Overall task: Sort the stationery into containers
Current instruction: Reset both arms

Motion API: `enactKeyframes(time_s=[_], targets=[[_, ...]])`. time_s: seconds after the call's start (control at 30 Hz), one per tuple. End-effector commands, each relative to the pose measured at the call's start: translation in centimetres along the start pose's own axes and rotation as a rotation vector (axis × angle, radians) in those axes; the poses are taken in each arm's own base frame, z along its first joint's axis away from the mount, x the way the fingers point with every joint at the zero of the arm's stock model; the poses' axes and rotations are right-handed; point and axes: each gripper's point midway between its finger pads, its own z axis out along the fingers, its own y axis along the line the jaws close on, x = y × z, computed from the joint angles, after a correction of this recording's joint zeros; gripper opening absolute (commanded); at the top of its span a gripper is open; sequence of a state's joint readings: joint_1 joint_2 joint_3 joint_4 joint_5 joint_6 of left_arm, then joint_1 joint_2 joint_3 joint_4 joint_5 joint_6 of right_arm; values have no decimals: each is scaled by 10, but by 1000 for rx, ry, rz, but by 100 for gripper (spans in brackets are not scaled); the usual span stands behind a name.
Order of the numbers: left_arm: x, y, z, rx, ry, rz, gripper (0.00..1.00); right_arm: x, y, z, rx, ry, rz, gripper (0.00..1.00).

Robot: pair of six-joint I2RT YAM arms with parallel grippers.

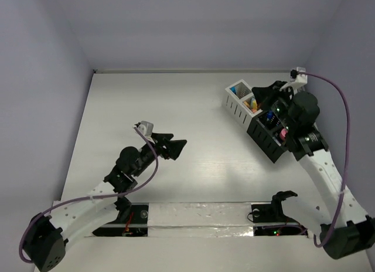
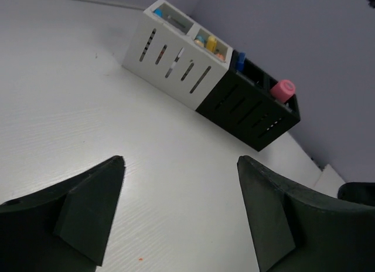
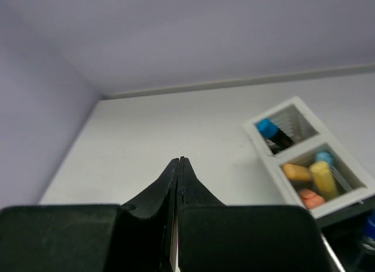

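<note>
The containers are a joined row at the back right, two white boxes, then black ones. They hold the stationery: a blue-capped black marker in the end white box. Yellow, peach, orange and pale blue pieces are in the second. A blue piece and a pink cylinder stand in the black boxes. My right gripper is shut and empty, hovering over the row. My left gripper is open and empty over bare table, left of the row.
Lilac walls close the table on the left, back and right. A taped strip runs along the near edge between the arm bases. A purple cable loops off the right arm. No loose stationery shows on the table.
</note>
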State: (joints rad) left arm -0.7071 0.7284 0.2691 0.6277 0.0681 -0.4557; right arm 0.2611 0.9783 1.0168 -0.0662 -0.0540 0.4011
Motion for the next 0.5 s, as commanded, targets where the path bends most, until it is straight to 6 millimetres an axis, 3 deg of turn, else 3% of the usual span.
enactKeyframes(time_s=[0.0, 0.03, 0.07, 0.1, 0.13, 0.17, 0.2, 0.23, 0.27, 0.47], targets=[[-53, -33, -8, 79, -135, -59, 77, -22, 53, -35, -258, -66, 42, 0], [-61, -38, -11, 92, -156, -66, 82, -26, 57, -43, -278, -79, 42, 0], [-82, -50, -19, 123, -210, -71, 84, -28, 63, -52, -308, -84, 38, 7], [-90, -54, -23, 126, -227, -81, 99, -31, 67, -60, -327, -94, 36, 14], [-98, -57, -27, 134, -246, -86, 99, -38, 74, -73, -353, -117, 34, 23], [-115, -66, -35, 153, -286, -91, 99, -39, 77, -78, -371, -114, 32, 48], [-119, -66, -37, 141, -291, -96, 99, -41, 79, -82, -375, -118, 32, 87], [-124, -69, -40, 141, -299, -101, 99, -42, 80, -88, -371, -112, 32, 100], [-140, -77, -47, 153, -329, -104, 99, -41, 79, -91, -367, -107, 34, 100], [-177, -76, -68, 64, -394, -118, 99, -46, 85, -115, -407, -166, 19, 100]])
